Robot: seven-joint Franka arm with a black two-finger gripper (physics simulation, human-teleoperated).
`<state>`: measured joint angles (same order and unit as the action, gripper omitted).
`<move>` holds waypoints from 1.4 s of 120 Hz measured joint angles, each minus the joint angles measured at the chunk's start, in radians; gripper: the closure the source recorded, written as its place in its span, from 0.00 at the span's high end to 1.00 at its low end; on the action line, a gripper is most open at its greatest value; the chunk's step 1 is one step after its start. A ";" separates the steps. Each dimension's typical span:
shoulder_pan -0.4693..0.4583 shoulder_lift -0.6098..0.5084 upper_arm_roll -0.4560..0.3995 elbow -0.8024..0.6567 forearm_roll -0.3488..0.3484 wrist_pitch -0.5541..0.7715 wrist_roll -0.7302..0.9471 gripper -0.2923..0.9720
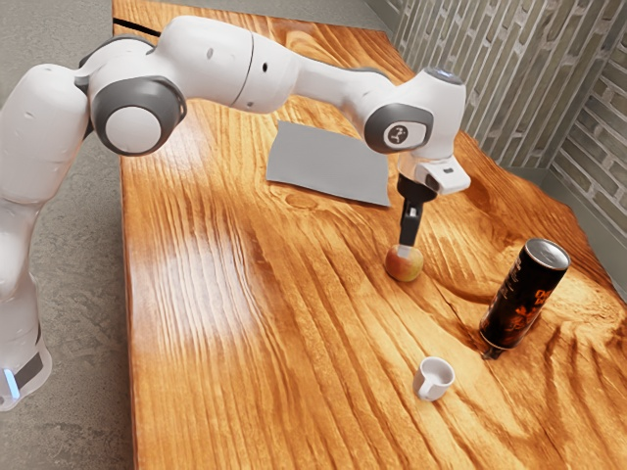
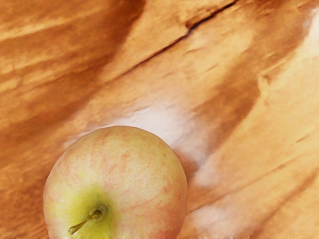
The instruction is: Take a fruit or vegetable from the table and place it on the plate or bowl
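One apple [image 1: 404,265] sits directly under the tool [image 1: 406,246] on the worktop [image 1: 245,343]; whether it grips I cannot tell. Center, then squeeze gently.

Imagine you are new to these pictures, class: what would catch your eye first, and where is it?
First comes the white arm, reaching from the exterior view's left over the wooden table, its gripper right above a reddish-yellow apple. Next is the dark can, tilted, toward the exterior view's right, with a small white cup nearer the camera and a grey sheet lying beyond the apple.
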<state>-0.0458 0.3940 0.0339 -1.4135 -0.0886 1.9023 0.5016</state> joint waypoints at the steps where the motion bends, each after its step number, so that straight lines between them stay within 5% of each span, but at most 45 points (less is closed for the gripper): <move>1: 0.000 0.001 0.000 0.000 0.002 0.001 0.001 0.77; 126: 0.002 0.099 -0.004 0.000 -0.009 0.069 0.037 0.76; 168: 0.012 0.121 -0.002 0.002 -0.034 0.075 0.038 0.54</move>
<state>-0.0338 0.5151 0.0317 -1.4116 -0.1223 1.9772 0.5395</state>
